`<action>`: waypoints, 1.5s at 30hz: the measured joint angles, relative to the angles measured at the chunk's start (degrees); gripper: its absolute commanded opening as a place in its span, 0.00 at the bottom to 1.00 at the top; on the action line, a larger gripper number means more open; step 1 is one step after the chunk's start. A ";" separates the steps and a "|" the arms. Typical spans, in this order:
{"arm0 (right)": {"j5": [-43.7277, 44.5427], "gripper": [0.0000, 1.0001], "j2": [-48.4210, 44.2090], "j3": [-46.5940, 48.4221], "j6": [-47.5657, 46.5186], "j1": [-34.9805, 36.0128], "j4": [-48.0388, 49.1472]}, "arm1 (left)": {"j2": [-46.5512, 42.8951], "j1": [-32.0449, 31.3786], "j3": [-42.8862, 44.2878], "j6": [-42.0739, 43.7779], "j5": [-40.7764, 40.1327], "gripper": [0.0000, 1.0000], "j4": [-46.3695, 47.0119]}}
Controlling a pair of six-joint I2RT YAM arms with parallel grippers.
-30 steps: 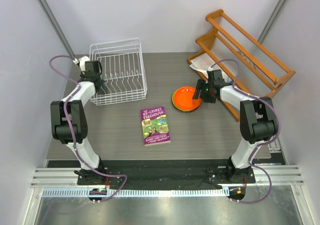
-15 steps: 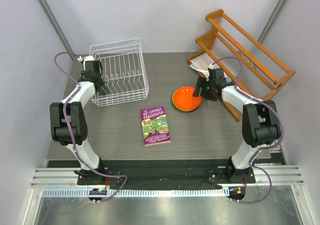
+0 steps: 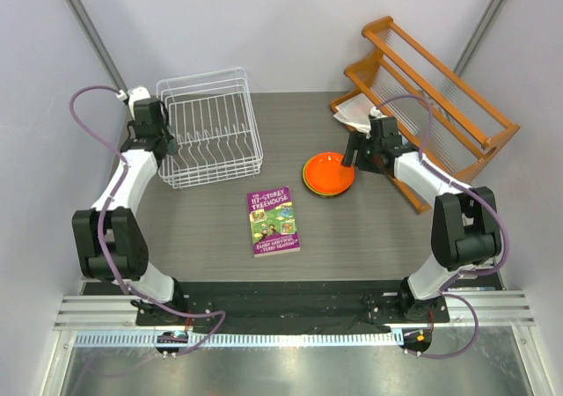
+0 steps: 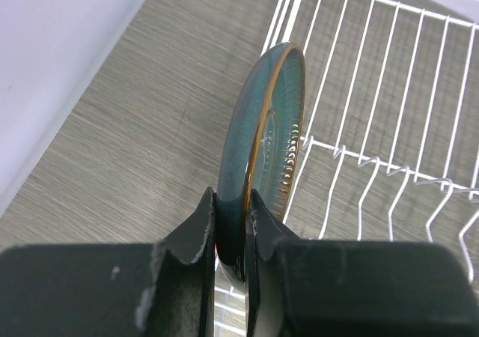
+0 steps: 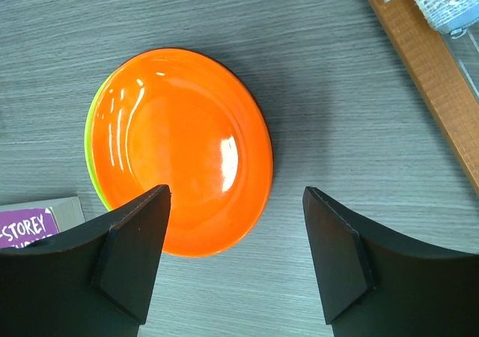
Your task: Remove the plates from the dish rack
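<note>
My left gripper point(image 4: 232, 198) is shut on the lower rim of a teal-blue plate with a brownish rim point(image 4: 262, 127). The plate stands on edge by the left wall of the white wire dish rack point(image 4: 389, 165). From above, the left gripper point(image 3: 164, 146) sits at the left side of the dish rack point(image 3: 211, 123). An orange plate point(image 5: 179, 142) lies flat on a lime green plate point(image 5: 91, 150) on the table. My right gripper point(image 5: 236, 192) hangs open over the right edge of that stack point(image 3: 328, 172), holding nothing.
A purple-and-green book point(image 3: 273, 220) lies mid-table, its corner point(image 5: 30, 221) left of the plate stack. An orange wooden slatted rack point(image 3: 431, 88) leans at the back right, with a white packet point(image 3: 356, 107) beneath it. Walls close in on both sides.
The left jaws have closed on the teal-blue plate and the left wrist has shifted back and to the left. The right gripper has opened a little wider and drawn slightly away from the stack.
</note>
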 measured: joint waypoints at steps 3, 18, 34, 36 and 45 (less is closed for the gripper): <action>0.11 0.77 -0.39 0.00 0.00 0.04 -0.59 | -1.77 0.00 -0.26 -1.05 0.61 0.00 -0.17; -6.08 0.78 -6.62 -0.20 1.73 2.49 1.03 | -9.31 -2.56 -5.14 -15.76 24.35 0.00 1.42; -16.28 0.78 -6.64 -6.38 12.35 9.18 20.50 | -6.58 -24.46 -8.50 -25.64 36.13 0.00 11.87; -16.96 0.78 -6.58 -7.17 13.51 9.40 22.43 | -6.16 -25.62 -9.01 -26.47 36.13 0.00 12.96; -21.70 0.61 -3.37 -7.78 17.57 9.53 31.06 | -2.86 -30.32 -9.57 -28.13 36.17 0.00 16.26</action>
